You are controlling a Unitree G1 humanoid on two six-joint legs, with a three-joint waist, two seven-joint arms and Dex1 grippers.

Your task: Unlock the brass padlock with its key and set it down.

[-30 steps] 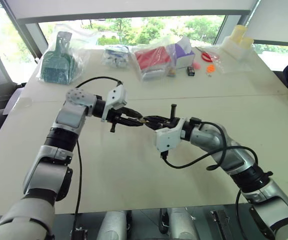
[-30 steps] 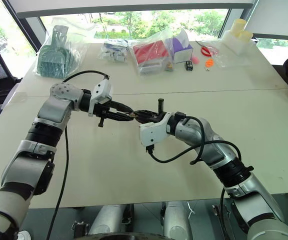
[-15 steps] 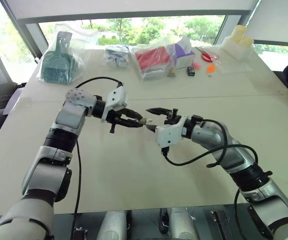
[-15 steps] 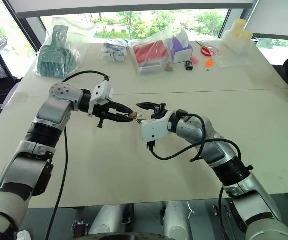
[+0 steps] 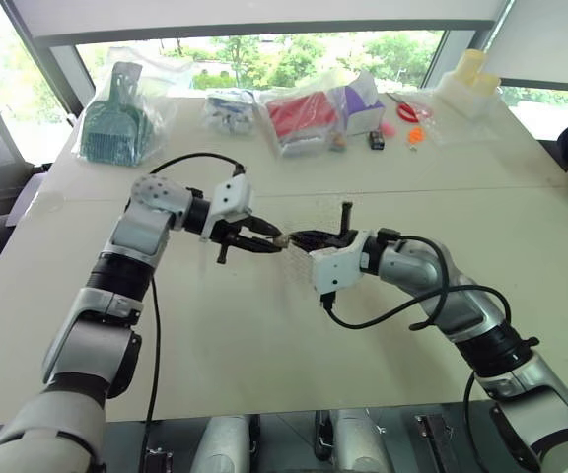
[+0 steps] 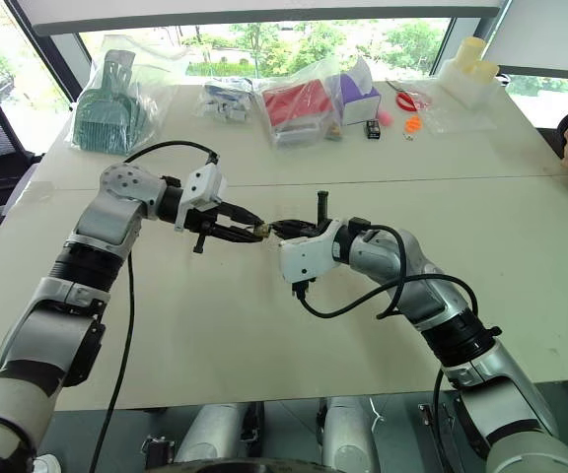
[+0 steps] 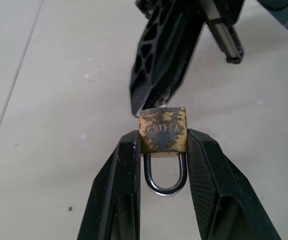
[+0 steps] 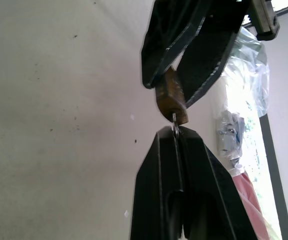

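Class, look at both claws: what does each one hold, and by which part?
The left claw clamps the brass padlock by the sides of its body. The right claw pinches the key at the padlock's bottom.

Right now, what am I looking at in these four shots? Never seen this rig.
A two-armed humanoid robot at a table. The two wide shots come from its head camera, looking down over its arms; the two close-ups from cameras on each wrist. The left gripper is shut on a small brass padlock, holding its body with the shackle back between the fingers. The right gripper is shut on a thin key that meets the padlock's bottom. Both are held above the table. Bagged items lie along the far edge.
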